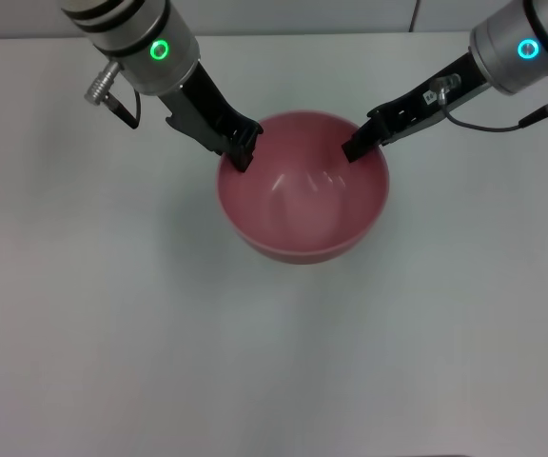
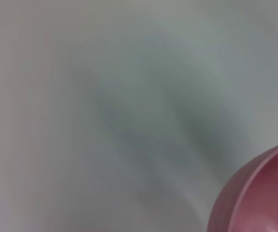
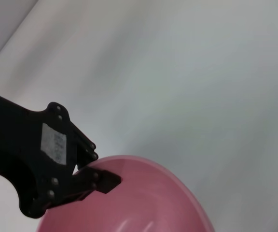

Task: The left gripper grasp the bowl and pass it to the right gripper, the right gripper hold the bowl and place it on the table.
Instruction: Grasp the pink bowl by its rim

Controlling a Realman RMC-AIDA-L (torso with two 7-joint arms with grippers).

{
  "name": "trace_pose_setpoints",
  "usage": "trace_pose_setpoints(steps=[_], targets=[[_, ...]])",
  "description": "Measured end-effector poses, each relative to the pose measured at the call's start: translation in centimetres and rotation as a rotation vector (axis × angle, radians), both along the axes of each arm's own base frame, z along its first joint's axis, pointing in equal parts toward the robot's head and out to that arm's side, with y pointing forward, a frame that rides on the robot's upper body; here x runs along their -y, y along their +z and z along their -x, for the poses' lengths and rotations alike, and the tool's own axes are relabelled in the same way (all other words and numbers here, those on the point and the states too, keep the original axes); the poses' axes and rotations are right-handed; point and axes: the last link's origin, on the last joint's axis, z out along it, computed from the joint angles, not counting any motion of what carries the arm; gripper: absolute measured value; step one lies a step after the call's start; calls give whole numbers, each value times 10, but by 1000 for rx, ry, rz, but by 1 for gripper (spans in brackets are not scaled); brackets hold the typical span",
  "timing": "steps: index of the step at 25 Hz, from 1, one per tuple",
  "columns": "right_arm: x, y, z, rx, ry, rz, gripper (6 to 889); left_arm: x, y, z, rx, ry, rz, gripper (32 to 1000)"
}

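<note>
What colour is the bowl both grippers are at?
Plain glossy pink-red plastic bowl, no pattern; clearest in the head view.

My left arm comes in from the top left, thick and white-grey with black bands and a green ring of light on the wrist. My left gripper points down and toward the middle, and its black jaws are pinched on the left edge of the bowl, one finger inside and one outside. My right arm comes in from the top right, just as thick and grey, with a blue ring of light and a thin cable hanging by the wrist. My right gripper slants down toward the middle too. Its jaws are closed on the bowl's right edge.
</note>
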Motion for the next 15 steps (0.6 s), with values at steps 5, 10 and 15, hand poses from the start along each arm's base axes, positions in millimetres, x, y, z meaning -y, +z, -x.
trace_pose_setpoints(steps=[5, 10, 15], targets=[[0, 0, 0, 1, 0, 0, 144, 0, 0, 0, -1, 3, 0, 159], [0, 0, 0, 1, 0, 0, 135, 0, 1, -1, 8, 6, 3, 167], [0, 0, 0, 1, 1, 0, 132, 1, 2, -1, 8, 9, 9, 176]])
